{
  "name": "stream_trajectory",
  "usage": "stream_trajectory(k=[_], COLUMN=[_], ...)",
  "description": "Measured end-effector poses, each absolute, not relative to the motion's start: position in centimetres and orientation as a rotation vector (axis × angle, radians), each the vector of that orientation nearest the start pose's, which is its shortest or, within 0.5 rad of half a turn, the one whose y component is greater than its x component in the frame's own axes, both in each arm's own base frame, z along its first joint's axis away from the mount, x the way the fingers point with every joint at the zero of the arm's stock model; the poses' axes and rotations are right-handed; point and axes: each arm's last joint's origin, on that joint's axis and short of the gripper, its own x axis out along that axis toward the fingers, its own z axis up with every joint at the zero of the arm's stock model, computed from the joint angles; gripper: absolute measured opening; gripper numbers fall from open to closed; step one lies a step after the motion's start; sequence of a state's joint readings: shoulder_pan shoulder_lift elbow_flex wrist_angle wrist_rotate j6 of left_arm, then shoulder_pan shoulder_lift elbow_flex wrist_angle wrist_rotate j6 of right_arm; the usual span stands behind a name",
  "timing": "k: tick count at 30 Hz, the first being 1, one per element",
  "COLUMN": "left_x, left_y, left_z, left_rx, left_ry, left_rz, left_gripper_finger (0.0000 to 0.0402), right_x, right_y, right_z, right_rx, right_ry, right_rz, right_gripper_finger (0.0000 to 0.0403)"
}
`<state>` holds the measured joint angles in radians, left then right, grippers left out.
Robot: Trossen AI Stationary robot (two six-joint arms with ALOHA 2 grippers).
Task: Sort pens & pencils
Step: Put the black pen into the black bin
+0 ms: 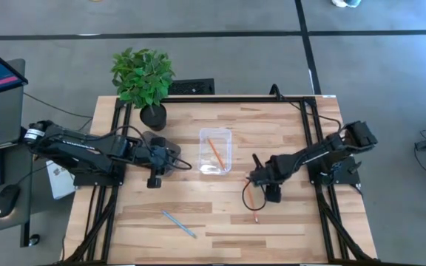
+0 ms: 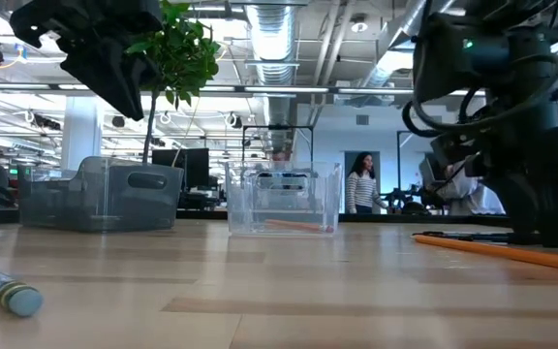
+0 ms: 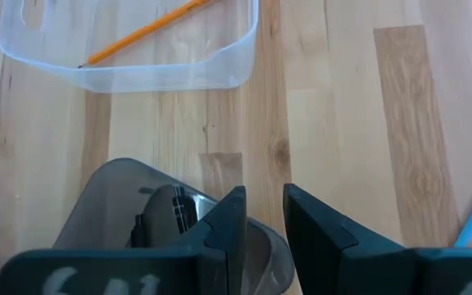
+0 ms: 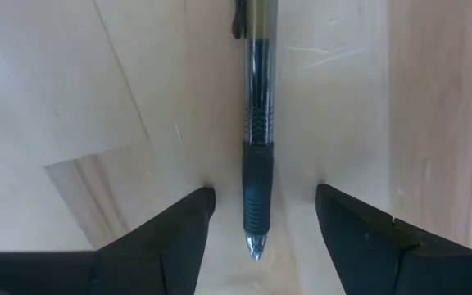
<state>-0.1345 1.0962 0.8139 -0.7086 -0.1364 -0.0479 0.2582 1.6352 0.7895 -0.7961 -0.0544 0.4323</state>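
The whole table [image 1: 220, 214] is seen straight down from overhead, and level from its surface toward the room. Each wrist view is aimed close at the wood. The clear tray [image 1: 216, 151] is shared by overhead, low and left wrist.

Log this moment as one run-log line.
right claw: open, straddling black pen on table | left claw: over smoky tray | clear tray: one orange pencil | blue pencil: unsorted

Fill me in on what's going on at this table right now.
The robot is sorting pens and pencils. The right end effector is down at the table with its fingers open on either side of a black pen. The left end effector hovers by the dark tray. One orange pencil lies in the clear tray; another orange pencil and the light blue pencil lie on the table.
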Motion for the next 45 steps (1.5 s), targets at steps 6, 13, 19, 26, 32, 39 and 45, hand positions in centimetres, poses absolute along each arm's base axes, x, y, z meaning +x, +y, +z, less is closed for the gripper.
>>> stream_trajectory(k=[6,13,19,26,32,39,45], left_x=[20.3,20.3,20.3,20.3,20.5,20.5,20.5], left_y=[-2.3,-2.3,-2.3,-2.3,-2.3,-2.3,-2.3], left_z=[24.7,24.7,24.7,24.7,24.8,24.9,24.9], left_rx=[0.089,0.067,0.069,0.068,0.118,0.132,0.160], left_ry=[0.980,0.979,0.979,0.977,0.957,0.955,0.953], left_rz=[0.026,0.042,0.046,0.046,0.019,0.011,-0.003], left_gripper_finger=[0.0075,0.0075,0.0075,0.0075,0.0075,0.0075,0.0075], right_x=[23.1,23.3,23.3,23.8,25.7,26.6,27.3], right_y=[5.4,5.2,5.2,5.3,5.5,5.8,5.9], right_z=[12.7,12.6,12.6,13.0,14.1,14.3,15.1], right_rx=[0.197,0.163,0.158,0.184,0.178,0.204,0.209], right_ry=[1.659,1.638,1.630,1.620,1.504,1.413,1.388], right_rz=[-0.094,-0.117,-0.129,-0.164,-0.168,-0.138,-0.127], right_gripper_finger=[0.0200,0.0111,0.0050,0.0050,0.0054,0.0051,0.0051])
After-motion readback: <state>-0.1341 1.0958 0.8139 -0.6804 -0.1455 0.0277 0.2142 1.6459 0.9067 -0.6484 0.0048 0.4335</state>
